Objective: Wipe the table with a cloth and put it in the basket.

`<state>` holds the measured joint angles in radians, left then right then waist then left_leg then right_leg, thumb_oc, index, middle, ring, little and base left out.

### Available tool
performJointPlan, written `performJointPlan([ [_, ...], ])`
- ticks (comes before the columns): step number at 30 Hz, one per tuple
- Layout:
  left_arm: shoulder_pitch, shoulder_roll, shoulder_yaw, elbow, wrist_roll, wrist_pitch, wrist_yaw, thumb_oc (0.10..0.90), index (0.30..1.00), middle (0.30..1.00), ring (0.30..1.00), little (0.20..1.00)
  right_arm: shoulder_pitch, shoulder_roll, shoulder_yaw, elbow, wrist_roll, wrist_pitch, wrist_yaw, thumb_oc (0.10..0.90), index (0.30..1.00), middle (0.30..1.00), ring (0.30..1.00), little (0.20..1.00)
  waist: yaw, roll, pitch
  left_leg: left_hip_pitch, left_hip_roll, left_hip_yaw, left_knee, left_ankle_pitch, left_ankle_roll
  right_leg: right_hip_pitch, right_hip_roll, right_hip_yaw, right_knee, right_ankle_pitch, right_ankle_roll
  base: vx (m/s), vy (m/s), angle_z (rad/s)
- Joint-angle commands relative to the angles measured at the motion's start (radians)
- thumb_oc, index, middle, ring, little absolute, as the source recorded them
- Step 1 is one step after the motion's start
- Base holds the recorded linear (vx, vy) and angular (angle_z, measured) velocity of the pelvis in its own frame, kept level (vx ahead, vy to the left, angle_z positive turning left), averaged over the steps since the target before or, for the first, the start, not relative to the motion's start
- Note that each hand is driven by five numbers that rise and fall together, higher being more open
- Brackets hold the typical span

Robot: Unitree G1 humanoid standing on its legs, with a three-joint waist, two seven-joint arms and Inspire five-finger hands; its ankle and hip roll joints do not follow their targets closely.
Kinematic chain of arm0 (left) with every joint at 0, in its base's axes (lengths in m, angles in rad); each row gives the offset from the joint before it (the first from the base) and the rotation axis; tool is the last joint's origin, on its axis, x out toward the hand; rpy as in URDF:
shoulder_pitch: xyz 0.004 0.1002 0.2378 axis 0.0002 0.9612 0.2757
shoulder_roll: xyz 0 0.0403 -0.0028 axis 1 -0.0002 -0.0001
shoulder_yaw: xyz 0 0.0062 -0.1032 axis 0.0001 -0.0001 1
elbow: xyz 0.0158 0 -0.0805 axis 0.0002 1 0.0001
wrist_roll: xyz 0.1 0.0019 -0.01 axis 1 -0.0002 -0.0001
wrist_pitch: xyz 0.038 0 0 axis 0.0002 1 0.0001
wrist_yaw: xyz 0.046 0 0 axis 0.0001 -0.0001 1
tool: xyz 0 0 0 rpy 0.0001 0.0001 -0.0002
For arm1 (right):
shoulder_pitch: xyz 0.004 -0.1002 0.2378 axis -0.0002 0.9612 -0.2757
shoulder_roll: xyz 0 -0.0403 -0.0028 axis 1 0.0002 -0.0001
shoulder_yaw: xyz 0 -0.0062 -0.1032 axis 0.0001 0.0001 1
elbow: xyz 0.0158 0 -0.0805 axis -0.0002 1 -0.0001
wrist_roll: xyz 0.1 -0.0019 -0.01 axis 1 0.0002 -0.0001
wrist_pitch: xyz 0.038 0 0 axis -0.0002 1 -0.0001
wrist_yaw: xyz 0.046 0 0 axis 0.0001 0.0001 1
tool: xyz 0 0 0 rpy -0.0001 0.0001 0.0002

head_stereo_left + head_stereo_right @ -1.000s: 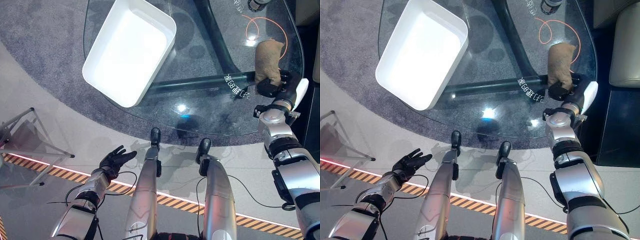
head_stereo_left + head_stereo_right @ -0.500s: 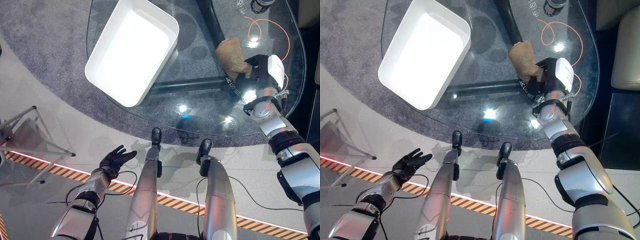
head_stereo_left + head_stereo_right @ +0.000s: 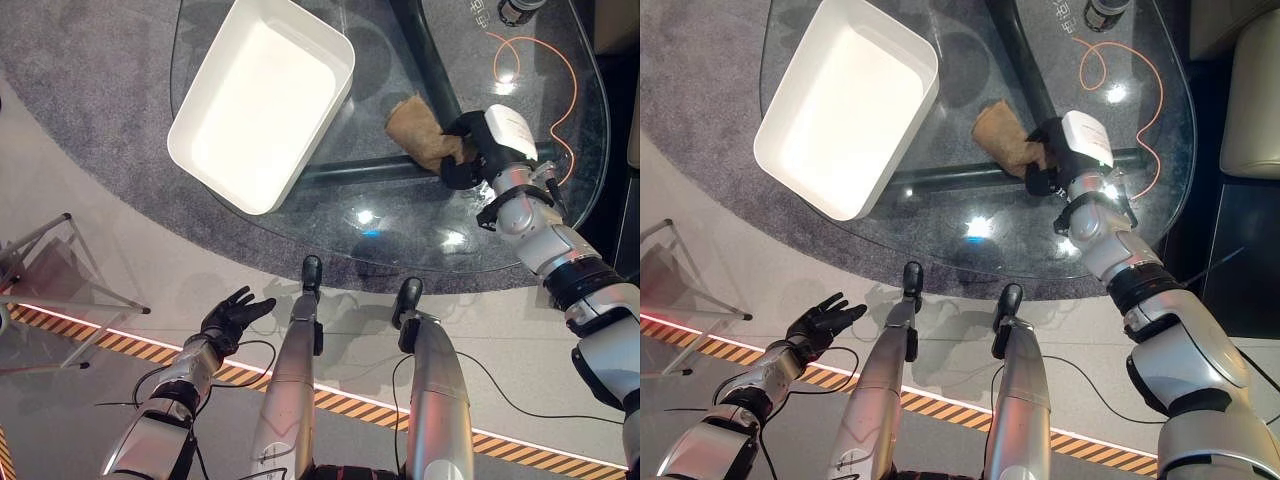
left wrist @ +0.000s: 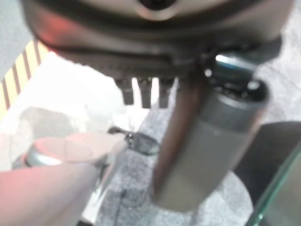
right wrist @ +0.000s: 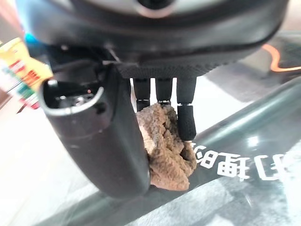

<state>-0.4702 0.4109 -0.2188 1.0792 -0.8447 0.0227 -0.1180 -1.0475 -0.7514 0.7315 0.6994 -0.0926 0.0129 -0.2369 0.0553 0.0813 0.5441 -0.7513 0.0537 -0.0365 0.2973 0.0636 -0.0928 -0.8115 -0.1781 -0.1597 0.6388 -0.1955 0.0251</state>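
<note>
One rounded clear glass surface (image 3: 250, 215), carrying one white rectangular plastic basket (image 3: 262, 100), one crumpled brown cloth (image 3: 418, 131), one thin orange cord loop (image 3: 556, 60) and one dark round container (image 3: 519, 9) at the far edge. The basket sits tilted at the far left part of the surface, with nothing inside it. The cloth lies on the glass near the middle, just beside the basket's right corner but apart from it, over the dark tubular table frame (image 3: 370, 172) seen through the glass. Right robot hand (image 3: 468, 150) comes in from the right and rests on the near-right end of the cloth; its wrist view shows the fingers (image 5: 186, 117) curled down over the brown bundle with the thumb (image 5: 103, 141) closed against its side, so the cloth (image 5: 164, 146) is pinched (part of it bulges out under the fingertips). Left robot hand (image 3: 232, 316) hangs low off the surface at the lower left, above the floor, fingers spread and relaxed, holding nothing. One yellow-black striped tape line (image 3: 90, 340) crosses the floor below it. One grey carpet (image 3: 90, 90) lies under the surface.
</note>
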Motion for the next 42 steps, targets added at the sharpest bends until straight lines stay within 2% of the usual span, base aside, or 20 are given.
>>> performJointPlan([
  [1, 0.056, 0.048, 0.034, 0.005, 0.021, 0.001, 0.017, 0.8, 0.9, 0.9, 0.9, 0.9, -0.066, -0.032, 0.043, -0.183, -0.076, -0.092, 0.044, 0.1, 0.3, 0.3, 0.3, 0.2, 0.008, -0.02, -0.024, 0.011, -0.056, 0.068, 0.138, -0.096, 0.064, 0.037, 0.049, -0.028, -0.135, 0.116, 0.018, 0.0, 0.0, 0.0],
  [13, 0.059, 0.033, 0.045, 0.001, 0.035, -0.004, 0.023, 0.8, 0.9, 0.9, 0.9, 0.9, -0.047, -0.009, 0.065, -0.343, -0.125, -0.097, 0.129, 0.1, 0.3, 0.3, 0.3, 0.2, 0.006, -0.022, -0.024, 0.015, -0.058, 0.072, 0.133, -0.09, 0.062, 0.042, 0.051, -0.027, -0.141, 0.116, 0.018, 0.0, 0.0, 0.0],
  [24, 0.042, 0.032, 0.05, 0.008, 0.017, -0.028, 0.055, 0.8, 0.9, 0.9, 0.9, 0.9, -0.034, -0.006, 0.071, -0.372, -0.125, -0.096, 0.15, 0.1, 0.3, 0.3, 0.3, 0.2, 0.004, -0.026, -0.024, 0.014, -0.058, 0.071, 0.136, -0.088, 0.06, 0.041, 0.05, -0.026, -0.142, 0.119, 0.018, 0.0, 0.0, 0.0],
  [35, 0.027, 0.031, 0.145, -0.058, -0.158, -0.194, 0.234, 0.8, 0.9, 0.9, 0.9, 0.9, 0.017, 0.025, 0.029, -0.35, -0.029, -0.089, 0.103, 0.1, 0.3, 0.3, 0.3, 0.2, 0.014, -0.031, -0.024, 0.043, -0.062, 0.062, 0.126, -0.09, 0.057, 0.069, 0.046, -0.027, -0.138, 0.112, 0.022, 0.0, -0.01, 0.0],
  [39, 0.001, 0.034, 0.201, -0.161, -0.173, -0.355, 0.392, 0.8, 0.9, 0.9, 0.9, 0.9, 0.085, 0.081, -0.097, -0.308, 0.089, -0.099, -0.033, 0.1, 0.3, 0.3, 0.3, 0.2, 0.013, -0.032, -0.024, 0.051, -0.064, 0.054, 0.136, -0.094, 0.054, 0.081, 0.042, -0.024, -0.13, 0.108, 0.022, 0.0, 0.0, 0.0],
  [42, -0.014, 0.037, 0.216, -0.201, -0.148, -0.411, 0.475, 0.8, 0.9, 0.9, 0.9, 0.9, 0.11, 0.097, -0.145, -0.311, 0.105, -0.106, -0.089, 0.1, 0.3, 0.3, 0.3, 0.2, 0.011, -0.036, -0.024, 0.048, -0.062, 0.053, 0.136, -0.093, 0.054, 0.077, 0.044, -0.024, -0.127, 0.109, 0.021, 0.0, 0.0, 0.0],
])
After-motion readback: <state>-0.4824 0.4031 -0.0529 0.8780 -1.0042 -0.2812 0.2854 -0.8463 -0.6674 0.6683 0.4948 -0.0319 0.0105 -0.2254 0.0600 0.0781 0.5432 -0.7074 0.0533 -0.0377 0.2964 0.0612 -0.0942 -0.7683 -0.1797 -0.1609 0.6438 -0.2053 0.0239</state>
